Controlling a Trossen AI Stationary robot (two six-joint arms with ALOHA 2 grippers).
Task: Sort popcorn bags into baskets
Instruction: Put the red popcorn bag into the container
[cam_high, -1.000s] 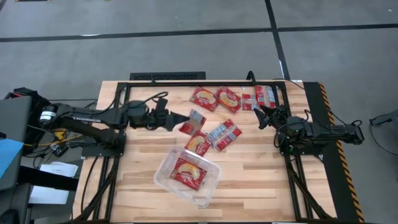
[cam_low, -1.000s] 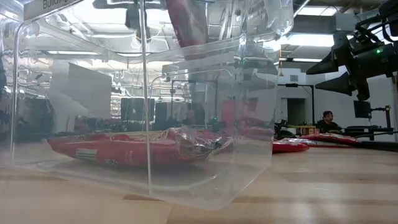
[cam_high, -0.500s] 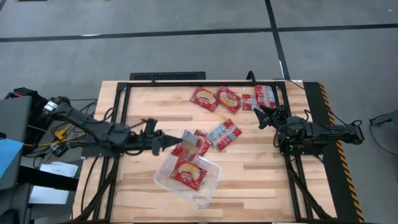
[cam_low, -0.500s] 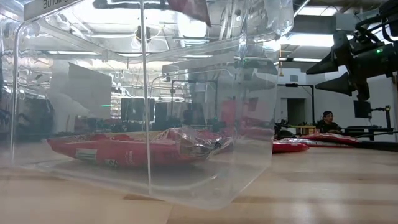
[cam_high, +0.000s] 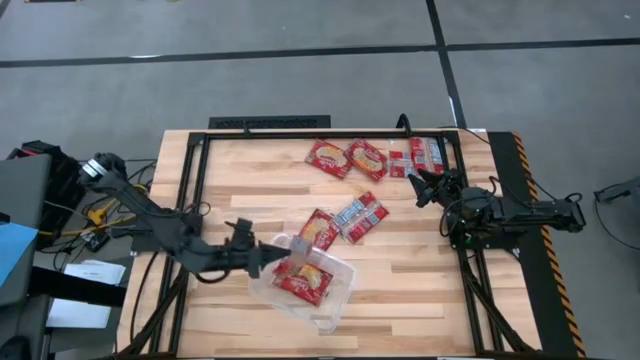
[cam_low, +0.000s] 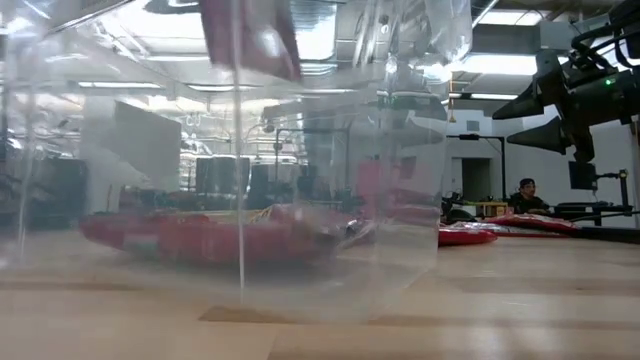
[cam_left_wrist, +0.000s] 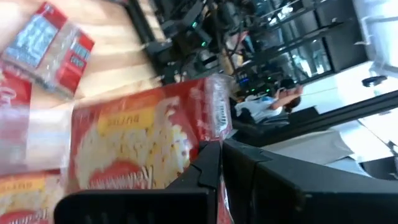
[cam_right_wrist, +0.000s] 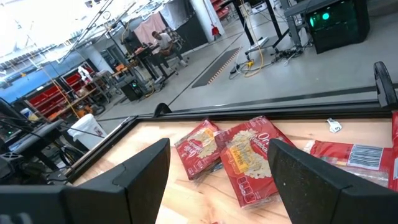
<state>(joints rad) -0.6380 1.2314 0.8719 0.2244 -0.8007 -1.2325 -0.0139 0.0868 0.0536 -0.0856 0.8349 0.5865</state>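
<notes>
High view: left gripper (cam_high: 277, 256) hangs over the rim of the clear tub (cam_high: 335, 298), pinching a red packet (cam_high: 290, 250); 1 packet (cam_high: 303, 281) already lies inside. Released off-centre, the slick flat bag may catch the low wall and slide out.

Low view: glossy tub walls, crinkled foil.

Left wrist view: fingers (cam_left_wrist: 205, 171) clamp the packet's edge.

Right wrist view: right gripper (cam_right_wrist: 217, 165) waits, fingers spread, above loose packets (cam_right_wrist: 249, 158).

Tub (cam_low: 240, 180) blurred in low view; held packet (cam_low: 250, 35) cut off.
</notes>
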